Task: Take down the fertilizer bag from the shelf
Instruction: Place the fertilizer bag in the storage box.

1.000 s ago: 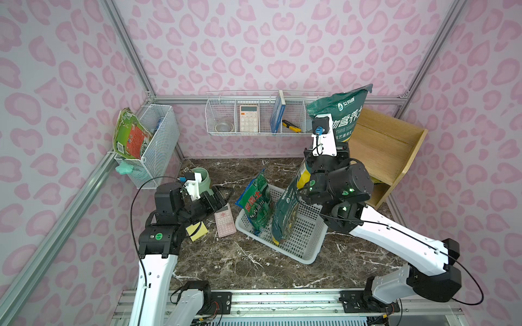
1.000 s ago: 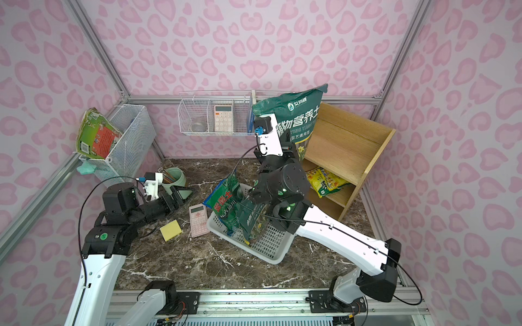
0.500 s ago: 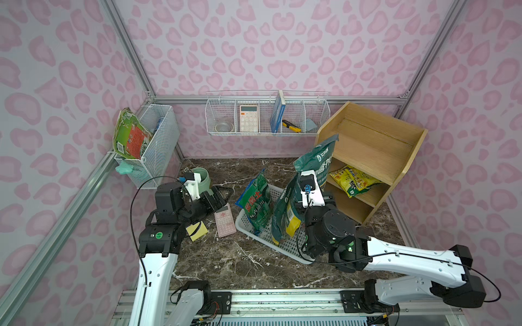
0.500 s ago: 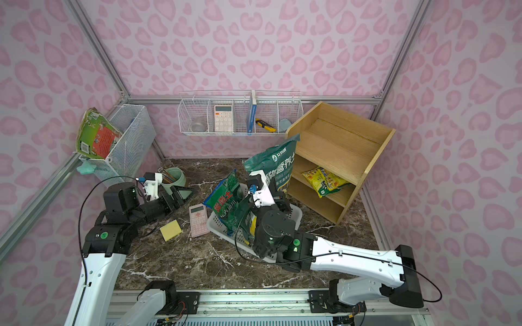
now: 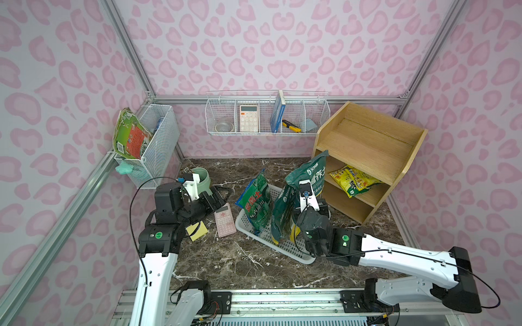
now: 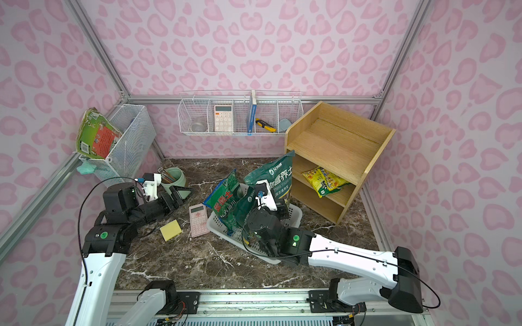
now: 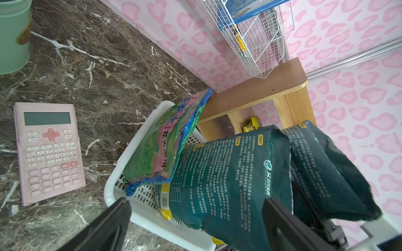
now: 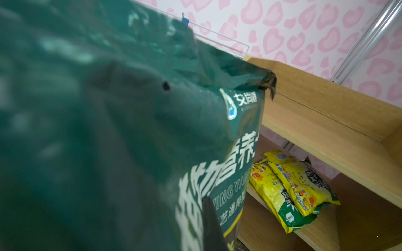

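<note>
The fertilizer bag [image 5: 310, 172], dark green with white lettering, stands upright over the far end of the white basket [image 5: 247, 227], just in front of the shelf [image 5: 367, 146]. My right gripper [image 5: 310, 201] is shut on it from the near side; in the right wrist view the bag [image 8: 130, 130] fills most of the frame and only one finger [image 8: 210, 226] shows. A yellow bag [image 5: 353, 180] lies on the shelf's middle tier. My left gripper [image 7: 195, 208] stands open above the table left of the basket, holding nothing.
In the basket lean another dark green bag [image 5: 282, 211] and a green bag with red characters [image 5: 255, 200]. A pink calculator [image 5: 224, 220], yellow sticky notes [image 5: 197, 230] and a green cup [image 5: 202, 180] sit near the left gripper. White wire baskets [image 5: 265, 115] hang on the walls.
My right arm has brought the fertilizer bag down from the height of the shelf's top to the basket and has stretched out low. The left arm has not moved.
</note>
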{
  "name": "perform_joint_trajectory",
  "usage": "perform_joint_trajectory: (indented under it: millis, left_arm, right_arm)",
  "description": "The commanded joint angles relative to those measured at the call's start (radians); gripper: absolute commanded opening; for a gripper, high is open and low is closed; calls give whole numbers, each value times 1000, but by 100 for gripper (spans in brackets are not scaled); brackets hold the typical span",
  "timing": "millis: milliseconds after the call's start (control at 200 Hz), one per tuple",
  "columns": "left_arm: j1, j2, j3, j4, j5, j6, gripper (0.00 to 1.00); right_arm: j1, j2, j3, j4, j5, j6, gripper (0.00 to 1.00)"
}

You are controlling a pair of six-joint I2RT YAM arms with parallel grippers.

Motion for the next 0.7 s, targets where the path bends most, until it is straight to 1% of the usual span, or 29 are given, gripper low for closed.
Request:
perform_joint_trajectory:
  millis: [0,85,220,300,475,585,695]
  left_arm:
    - [2,0,-2,9,13,6,99]
    - [3,0,-6,12,16,4,99]
    - [4,0,-8,14,23,4,99]
    - [5,-1,-8,15,25,4,99]
    - [11,-6,-13,17,34,2,99]
    - [14,-9,-14,19,42,3,99]
    - [17,-14,-15,22,44,3,99]
  right_arm:
    - [-63,5,-44,73,-98,134,0]
    - [-102,19,-104,183,-154,101,0]
    - [-115,96,-149,345,-141,18,0]
    - [-114,157,-143,394,-125,-3,0]
    - [-112,293,-127,513,-47,-72,0]
    - [-89,336,-136,593,-45,-117,0]
    - [-50,347,-130,592,-47,-119,0]
